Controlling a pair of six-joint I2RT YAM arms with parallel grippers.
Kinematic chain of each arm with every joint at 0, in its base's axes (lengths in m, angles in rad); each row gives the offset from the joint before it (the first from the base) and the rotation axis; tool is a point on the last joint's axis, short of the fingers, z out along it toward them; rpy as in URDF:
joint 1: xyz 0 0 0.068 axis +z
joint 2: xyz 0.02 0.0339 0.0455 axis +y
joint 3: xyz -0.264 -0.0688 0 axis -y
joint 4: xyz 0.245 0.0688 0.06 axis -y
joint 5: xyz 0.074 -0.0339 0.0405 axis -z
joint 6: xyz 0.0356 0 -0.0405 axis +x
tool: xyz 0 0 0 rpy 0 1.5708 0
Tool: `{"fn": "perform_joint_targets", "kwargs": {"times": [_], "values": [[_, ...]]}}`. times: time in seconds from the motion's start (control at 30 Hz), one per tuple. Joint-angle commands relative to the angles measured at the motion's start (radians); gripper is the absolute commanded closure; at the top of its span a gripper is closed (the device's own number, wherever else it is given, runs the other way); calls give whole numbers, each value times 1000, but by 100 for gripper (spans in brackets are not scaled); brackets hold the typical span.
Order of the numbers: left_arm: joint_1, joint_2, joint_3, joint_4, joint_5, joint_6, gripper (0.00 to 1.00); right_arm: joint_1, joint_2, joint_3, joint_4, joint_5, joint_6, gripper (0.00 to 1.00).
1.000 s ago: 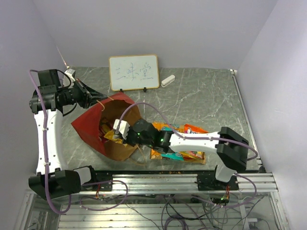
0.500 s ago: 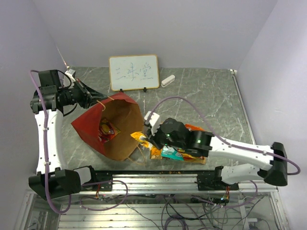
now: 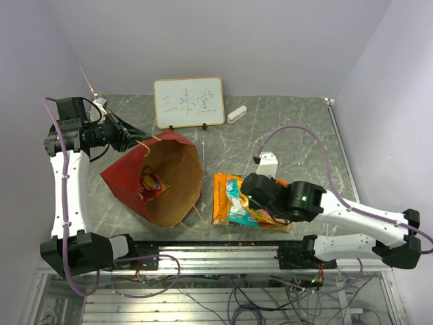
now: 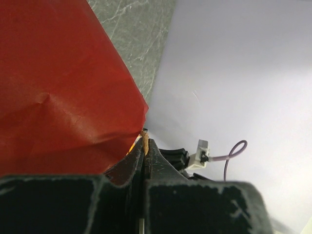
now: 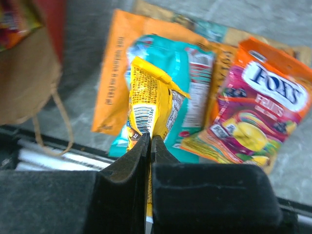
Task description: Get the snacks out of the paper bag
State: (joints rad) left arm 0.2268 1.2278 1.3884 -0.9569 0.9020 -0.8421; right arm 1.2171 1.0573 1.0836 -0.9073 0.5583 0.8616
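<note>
The red paper bag point(image 3: 125, 172) lies on its side with its brown mouth facing right; a red-and-yellow packet point(image 3: 150, 183) is inside. My left gripper point(image 3: 137, 140) is shut on the bag's tan handle point(image 4: 144, 139) at the far rim, next to the red paper point(image 4: 58, 83). My right gripper point(image 3: 245, 191) is shut on a small yellow packet point(image 5: 148, 102) and holds it above a teal packet lying on an orange packet, which also shows in the right wrist view point(image 5: 195, 73). A pink-and-orange candy packet point(image 5: 258, 107) lies beside the teal packet.
A whiteboard point(image 3: 189, 101) stands at the back with a white eraser point(image 3: 237, 114) to its right. The bag's mouth and loop handle point(image 5: 58, 126) are left of the packets. The metal rail point(image 3: 237, 254) runs along the near edge.
My right gripper has come out of the bag's mouth with the yellow packet and moved right, over the teal packet. The left gripper has kept its hold on the handle.
</note>
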Motion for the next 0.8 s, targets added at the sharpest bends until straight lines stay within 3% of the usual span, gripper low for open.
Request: {"fn": "perform_joint_targets", "kwargs": {"times": [0.0,0.13,0.43,0.63,0.77], "values": [[15,9,35,22,-8,16,93,-2,75,-6,-181,189,285,100],[14,0,30,19,-5,15,93,-3,133,-23,-187,264,339,100],[14,-23,14,6,-4,17,93,-5,95,-183,110,259,79,100],[14,-38,-2,14,1,14,93,-4,47,-274,171,245,12,99],[13,-42,-6,17,3,13,93,-5,35,-226,133,214,-33,72]]}}
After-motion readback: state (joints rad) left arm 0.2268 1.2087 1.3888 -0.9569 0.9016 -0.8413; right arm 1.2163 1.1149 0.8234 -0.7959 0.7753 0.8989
